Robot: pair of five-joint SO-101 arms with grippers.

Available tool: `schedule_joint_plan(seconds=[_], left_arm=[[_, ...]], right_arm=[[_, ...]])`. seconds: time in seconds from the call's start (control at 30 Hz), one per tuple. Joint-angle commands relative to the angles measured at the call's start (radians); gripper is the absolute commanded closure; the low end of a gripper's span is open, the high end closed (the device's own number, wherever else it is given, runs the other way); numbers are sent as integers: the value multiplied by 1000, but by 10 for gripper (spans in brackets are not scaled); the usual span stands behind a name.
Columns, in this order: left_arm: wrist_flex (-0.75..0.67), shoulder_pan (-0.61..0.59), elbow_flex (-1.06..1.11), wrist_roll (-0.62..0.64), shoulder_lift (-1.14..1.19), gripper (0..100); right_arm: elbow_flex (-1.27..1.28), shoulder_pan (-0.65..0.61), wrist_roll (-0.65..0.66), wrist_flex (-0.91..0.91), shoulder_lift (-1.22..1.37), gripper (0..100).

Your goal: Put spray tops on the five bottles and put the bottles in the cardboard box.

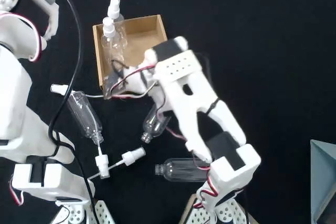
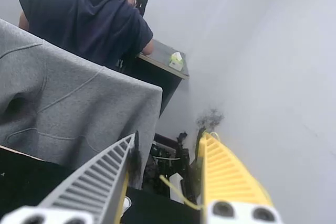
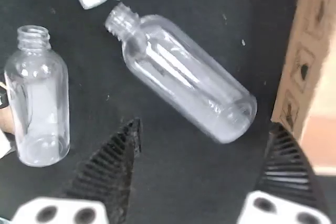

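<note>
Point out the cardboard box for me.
In the high view, the cardboard box sits on the black table toward the far left-centre. It is just past the right arm, and two capped bottles rest at its left side.

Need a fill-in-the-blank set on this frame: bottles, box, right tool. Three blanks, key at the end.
1. The number of uncapped bottles lying on the black table is ___.
2. The cardboard box holds ___ bottles with spray tops on.
3. The right tool hangs above a bare bottle beside the box, with its jaws ___.

Missing words: three; two; open.
</note>
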Motion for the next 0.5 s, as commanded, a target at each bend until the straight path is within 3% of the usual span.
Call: schedule_joint_plan(seconds=[0.0, 0.47], left_arm=[[-21, -8, -25, -3, -5, 823], [-21, -8, -25, -3, -3, 823]], right_arm=[[19, -32, 15, -92, 5, 707], [-12, -72, 17, -149, 177, 709]])
